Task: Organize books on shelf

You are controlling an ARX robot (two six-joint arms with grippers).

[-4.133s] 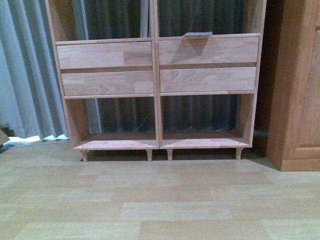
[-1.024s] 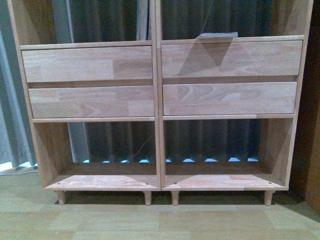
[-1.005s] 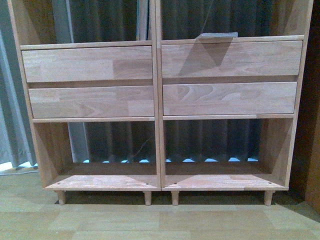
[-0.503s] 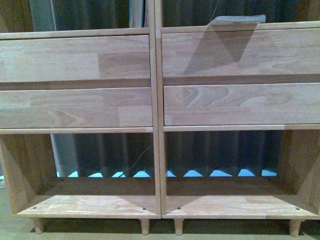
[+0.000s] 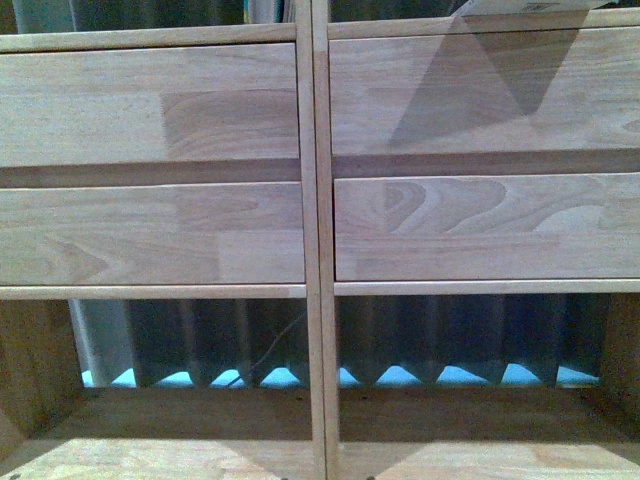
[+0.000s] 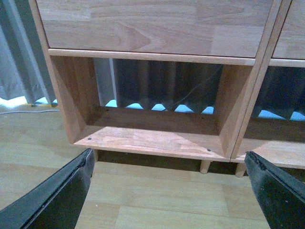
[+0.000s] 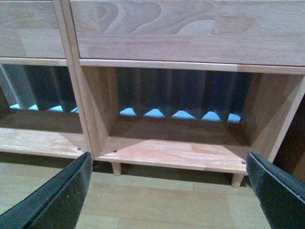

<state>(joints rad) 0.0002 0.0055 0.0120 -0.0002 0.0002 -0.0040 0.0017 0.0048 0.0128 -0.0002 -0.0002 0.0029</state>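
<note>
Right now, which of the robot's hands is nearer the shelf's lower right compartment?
Right. The right hand sits open directly before the lower right compartment; the left hand sits open before the lower left compartment, beyond the central divider.

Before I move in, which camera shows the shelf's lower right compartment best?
The right wrist view: the lower right compartment shows whole, with its floor, both side walls and front edge. The front view cuts off its front edge; the left wrist view catches only a sliver.
</note>
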